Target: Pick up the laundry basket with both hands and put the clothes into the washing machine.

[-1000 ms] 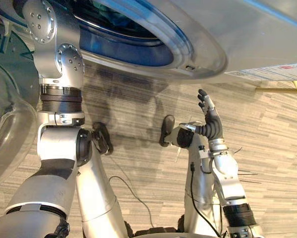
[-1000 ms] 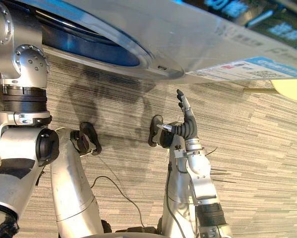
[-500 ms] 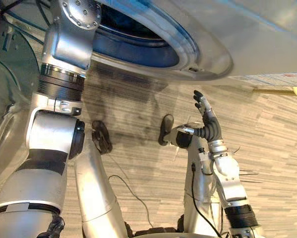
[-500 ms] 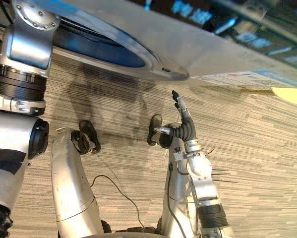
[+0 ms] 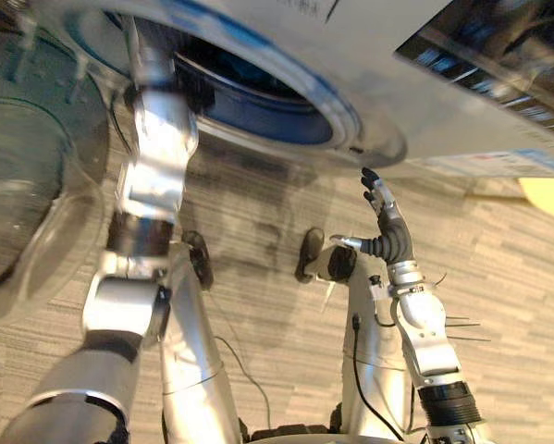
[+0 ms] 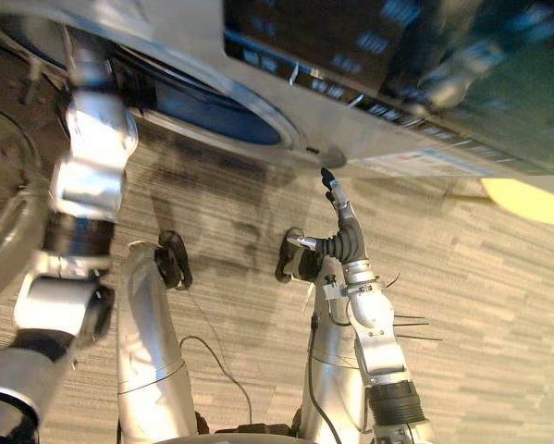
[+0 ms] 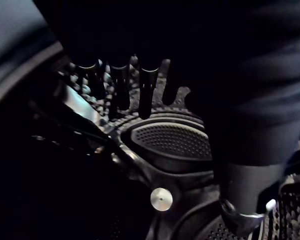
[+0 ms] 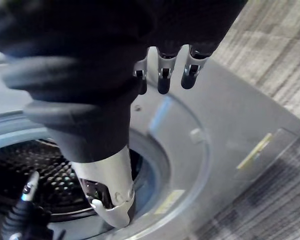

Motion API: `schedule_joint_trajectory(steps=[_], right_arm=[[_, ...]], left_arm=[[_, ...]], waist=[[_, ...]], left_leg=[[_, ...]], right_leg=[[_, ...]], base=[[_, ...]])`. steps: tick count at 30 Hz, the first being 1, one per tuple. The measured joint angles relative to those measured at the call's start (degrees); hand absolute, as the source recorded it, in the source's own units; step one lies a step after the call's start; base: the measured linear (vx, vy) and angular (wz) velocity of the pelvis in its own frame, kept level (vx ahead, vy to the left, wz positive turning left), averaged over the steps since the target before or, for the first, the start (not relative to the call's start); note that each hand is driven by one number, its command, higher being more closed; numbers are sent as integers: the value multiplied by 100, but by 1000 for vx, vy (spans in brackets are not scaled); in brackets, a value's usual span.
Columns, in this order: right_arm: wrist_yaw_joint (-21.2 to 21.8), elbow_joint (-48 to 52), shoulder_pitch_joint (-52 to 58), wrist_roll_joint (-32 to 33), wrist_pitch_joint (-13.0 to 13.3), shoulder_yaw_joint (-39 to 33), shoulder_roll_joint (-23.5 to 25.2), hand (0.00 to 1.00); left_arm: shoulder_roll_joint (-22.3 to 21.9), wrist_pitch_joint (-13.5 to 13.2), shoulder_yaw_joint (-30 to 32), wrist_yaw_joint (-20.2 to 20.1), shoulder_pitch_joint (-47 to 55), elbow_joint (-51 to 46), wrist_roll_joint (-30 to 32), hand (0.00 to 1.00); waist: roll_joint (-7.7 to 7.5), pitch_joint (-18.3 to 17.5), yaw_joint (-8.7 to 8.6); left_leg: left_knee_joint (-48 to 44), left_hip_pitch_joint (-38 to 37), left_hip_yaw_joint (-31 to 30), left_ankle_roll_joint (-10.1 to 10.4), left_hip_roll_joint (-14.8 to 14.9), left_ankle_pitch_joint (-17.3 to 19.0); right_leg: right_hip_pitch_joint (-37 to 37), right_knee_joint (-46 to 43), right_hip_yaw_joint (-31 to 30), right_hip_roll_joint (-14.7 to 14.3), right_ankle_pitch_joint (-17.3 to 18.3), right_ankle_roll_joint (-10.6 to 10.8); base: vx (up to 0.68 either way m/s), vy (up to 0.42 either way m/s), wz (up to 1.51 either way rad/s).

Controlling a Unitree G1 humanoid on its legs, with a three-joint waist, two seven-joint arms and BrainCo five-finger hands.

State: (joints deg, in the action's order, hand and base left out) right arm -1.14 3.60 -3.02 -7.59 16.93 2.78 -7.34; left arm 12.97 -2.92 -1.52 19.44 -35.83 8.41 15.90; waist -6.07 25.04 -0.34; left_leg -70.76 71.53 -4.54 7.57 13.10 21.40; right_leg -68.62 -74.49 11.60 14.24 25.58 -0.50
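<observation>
The washing machine [image 5: 378, 65] stands before me with its round port [image 5: 258, 111] uncovered. My left arm [image 5: 156, 176] reaches up into that port, and the hand is hidden inside. In the left wrist view my left hand [image 7: 145, 92] is open, its fingers straight before the perforated drum wall [image 7: 170, 140], with nothing between them. My right hand [image 5: 386, 222] is open too, held upright just below the machine's front, right of the port. Its straight fingers [image 8: 163, 75] point at the grey front panel [image 8: 225, 115].
The machine's glass door [image 5: 36, 213] hangs swung out at the left, close beside my left arm. A yellow thing [image 5: 549, 194] lies at the right edge on the striped floor [image 5: 498, 277].
My left arm has stretched deeper into the port. The view has tilted up, showing more of the machine's dark control display. The right hand has risen a little.
</observation>
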Motion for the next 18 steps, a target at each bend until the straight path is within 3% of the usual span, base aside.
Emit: schedule_joint_trajectory(steps=[4, 6, 11, 14, 15, 18], right_arm=[[24, -104, 362, -129, -115, -9, -3, 0], [39, -449, 569, -214, -195, 32, -5, 0], [72, -893, 1183, -217, -245, 60, -2, 0], [96, -1286, 1294, -225, -311, 57, 6, 0], [93, -1599, 1344, -225, -367, 37, 7, 0], [70, -2270, 1330, -224, -379, -23, 23, 0]], left_arm=[[-602, -17, -58, -343, 1548, -11, 4, 0], [-842, -127, -93, -579, 2551, -24, -7, 0], [-955, -436, 6, -852, 4097, 185, -529, 0], [-966, -479, 248, -956, 4467, 661, -688, 0], [-999, -487, 437, -1021, 4590, 1129, -807, 0], [-1039, -535, 689, -1123, 4734, 2061, -1010, 0]], waist=[[7, -426, 114], [21, -707, 136], [83, -1343, 178], [187, -1601, 262], [276, -1693, 276], [473, -2021, 275]], left_leg=[[765, -847, -28, 75, -208, -227], [1303, -1659, -49, 123, -276, -296], [2586, -3252, 96, 67, -408, -538], [3209, -3934, 299, 16, -410, -719], [3746, -4480, 454, -16, -428, -877], [4674, -5164, 645, -71, -454, -1194]], right_leg=[[902, 514, 254, 133, 72, 22], [1807, 988, 496, 187, 87, 20], [3423, 2162, 764, 197, -56, 219], [4006, 2745, 775, 166, -261, 307], [4467, 3233, 802, 128, -443, 377], [5031, 4140, 808, -15, -831, 474]], base=[[53, -131, 48], [102, -75, 41], [146, -41, 26], [151, -3, -4], [117, -8, -12], [110, 44, -15]])
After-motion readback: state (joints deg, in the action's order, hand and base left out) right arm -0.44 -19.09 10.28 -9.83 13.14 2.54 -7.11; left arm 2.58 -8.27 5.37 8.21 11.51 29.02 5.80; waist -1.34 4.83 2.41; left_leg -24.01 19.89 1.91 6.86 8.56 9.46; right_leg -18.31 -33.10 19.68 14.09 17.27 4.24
